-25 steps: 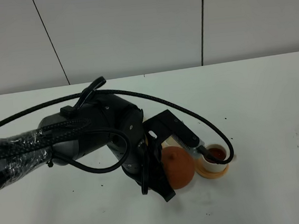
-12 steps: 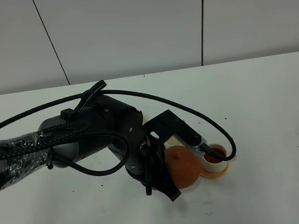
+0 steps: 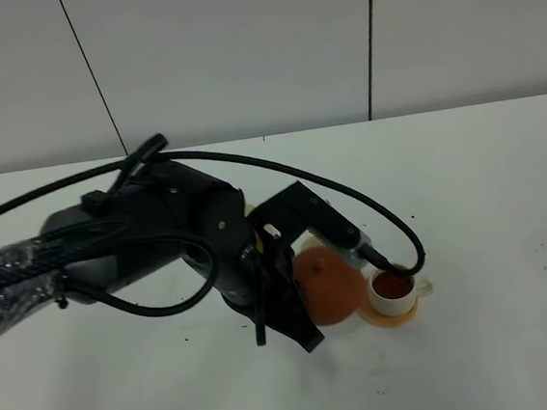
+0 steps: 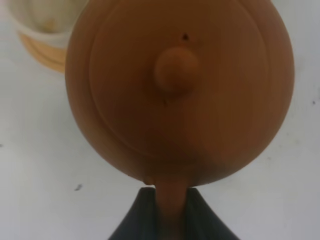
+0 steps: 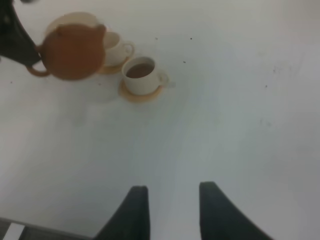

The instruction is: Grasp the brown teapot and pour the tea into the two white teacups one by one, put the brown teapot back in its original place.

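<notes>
two left fingers (image 4: 131, 226) pinched the brown teapot (image 4: 175, 100) tight by its handle, a tea-filled white teacup (image 3: 393, 291) just beyond them; the right fingers (image 5: 135, 210) stood parted, holding nothing.

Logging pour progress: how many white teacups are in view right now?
2. One teacup, holding tea, sits on an orange coaster. The other teacup stands beside it, partly hidden behind the brown teapot. The high view shows only the filled one.

High camera looking down, left wrist close over teapot (image 4: 180, 90), right wrist distant (same teapot)
</notes>
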`<control>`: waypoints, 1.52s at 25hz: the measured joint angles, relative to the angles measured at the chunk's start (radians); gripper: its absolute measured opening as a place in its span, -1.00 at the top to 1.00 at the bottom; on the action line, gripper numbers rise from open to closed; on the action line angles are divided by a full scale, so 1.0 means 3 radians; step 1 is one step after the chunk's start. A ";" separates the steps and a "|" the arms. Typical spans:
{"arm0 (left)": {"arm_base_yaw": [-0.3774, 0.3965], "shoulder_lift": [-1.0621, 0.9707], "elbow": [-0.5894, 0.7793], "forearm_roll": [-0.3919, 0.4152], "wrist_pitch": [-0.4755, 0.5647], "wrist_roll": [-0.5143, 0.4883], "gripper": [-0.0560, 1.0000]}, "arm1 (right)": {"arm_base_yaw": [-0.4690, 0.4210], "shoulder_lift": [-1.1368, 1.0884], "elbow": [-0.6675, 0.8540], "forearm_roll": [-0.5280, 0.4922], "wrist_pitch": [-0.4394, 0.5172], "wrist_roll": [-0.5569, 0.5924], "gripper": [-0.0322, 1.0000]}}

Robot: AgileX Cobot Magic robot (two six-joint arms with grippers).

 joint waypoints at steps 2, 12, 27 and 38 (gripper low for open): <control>0.0042 -0.0040 0.0000 0.0088 0.0000 0.0021 0.58 | 0.0000 0.0000 0.0000 0.0000 0.0000 0.0000 0.47; 0.0380 -0.0048 0.0000 0.0225 -0.0067 0.0298 0.58 | 0.0000 0.0000 0.0000 0.0000 0.0000 0.0000 0.47; 0.0657 0.0054 -0.0338 0.0305 -0.0197 0.0753 0.58 | 0.0000 0.0000 0.0000 0.0000 0.0000 0.0000 0.47; 0.0664 0.0459 -0.0737 0.0806 -0.0186 0.1122 0.58 | 0.0000 0.0000 0.0000 0.0000 0.0000 0.0000 0.47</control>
